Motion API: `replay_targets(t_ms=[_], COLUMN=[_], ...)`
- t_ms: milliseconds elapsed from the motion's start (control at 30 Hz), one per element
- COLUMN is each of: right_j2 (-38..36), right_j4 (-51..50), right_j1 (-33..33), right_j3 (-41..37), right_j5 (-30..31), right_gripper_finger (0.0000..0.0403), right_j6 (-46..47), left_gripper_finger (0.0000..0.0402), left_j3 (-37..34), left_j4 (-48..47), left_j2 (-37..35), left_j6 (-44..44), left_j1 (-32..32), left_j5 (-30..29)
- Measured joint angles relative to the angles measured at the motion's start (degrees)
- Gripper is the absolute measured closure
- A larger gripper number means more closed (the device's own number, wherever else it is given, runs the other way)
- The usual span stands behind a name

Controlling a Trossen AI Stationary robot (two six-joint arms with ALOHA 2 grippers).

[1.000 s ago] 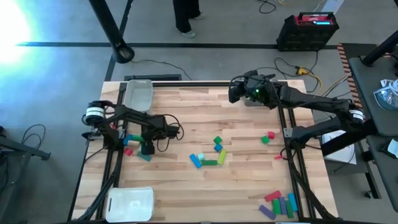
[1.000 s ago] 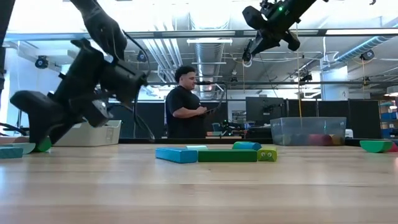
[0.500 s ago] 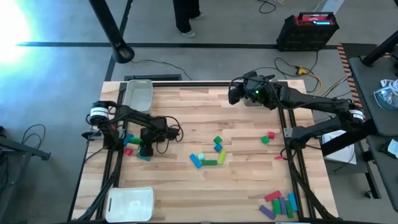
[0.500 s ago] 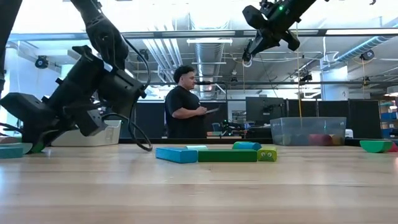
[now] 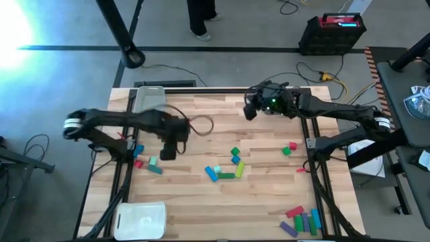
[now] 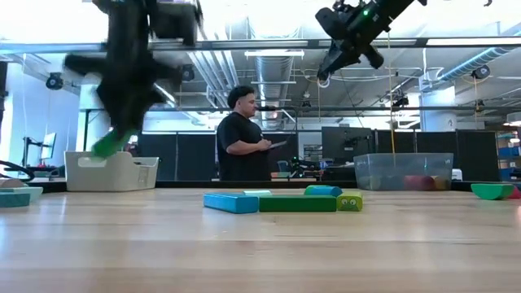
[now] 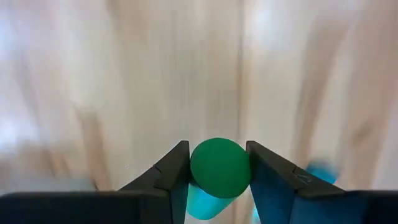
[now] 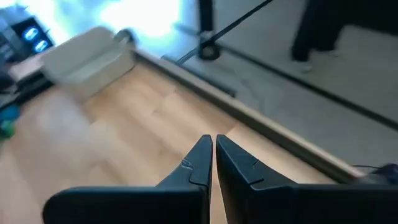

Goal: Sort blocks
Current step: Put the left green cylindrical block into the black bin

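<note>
My left gripper (image 5: 168, 154) hangs above the table's left half, shut on a green block (image 7: 219, 168) whose round end faces the wrist camera; in the low view the block (image 6: 110, 145) is well above the tabletop. Teal and red blocks (image 5: 149, 163) lie on the wood just below and to the left. A cluster of blue, green and yellow blocks (image 5: 227, 168) lies mid-table, a red and green pair (image 5: 289, 148) to the right, and several more (image 5: 302, 222) at the near right corner. My right gripper (image 5: 250, 111) is shut, holds nothing and is high over the far edge. My left gripper pinches the green block between its two fingers, one on each of its curved sides (image 7: 194, 167). The fingers (image 6: 122, 122) slant downward from above. The block is lifted clear of the table at the fingertips.
A grey tray (image 5: 149, 101) stands at the far left corner and a white tray (image 5: 141, 218) at the near left corner. A clear bin (image 6: 403, 171) with blocks shows at the far right. A person (image 6: 242, 134) stands beyond the table.
My left gripper has risen from the tabletop with the green block and gone a little toward the table's right and far edges. The block is now lifted clear, and the teal and red blocks stay on the table.
</note>
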Motion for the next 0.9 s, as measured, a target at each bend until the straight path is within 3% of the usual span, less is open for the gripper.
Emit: replay_targets(t_ms=[100,233,400,500,600,733,900], right_j2=[1.70,4.36,6.56,7.68,9.35,11.14,12.60], right_j4=[-0.04,0.94,12.42,15.52,15.06,15.37,14.67], right_j1=[0.14,0.53,0.92,1.48,2.50,4.19,5.19], right_j3=[-0.17,-0.20,1.32,3.82,6.48,10.43,15.03], right_j5=[-5.32,-11.78,-28.84,-33.95,-33.96,-34.05,-33.75], right_gripper_finger=[0.0390,0.0390,0.0380,0.0344,0.0289,0.0216,0.0161], right_j6=[-1.34,-2.50,-0.35,3.05,4.02,2.92,-1.91], left_gripper_finger=[0.0283,0.0284,0.0284,0.0284,0.0284,0.0284,0.0284], left_j3=[4.19,7.28,3.85,1.34,0.70,0.67,0.67], left_j4=[5.21,18.04,41.14,51.50,57.43,60.25,60.32], left_j2=[-6.40,-11.41,-13.37,-13.18,-12.45,-11.54,-10.81], left_j6=[1.74,-3.05,-14.24,-19.33,-22.05,-23.43,-25.20], left_j1=[1.64,7.40,13.71,14.81,15.05,15.17,16.26], left_j5=[5.39,18.14,33.92,35.12,35.24,32.89,28.95])
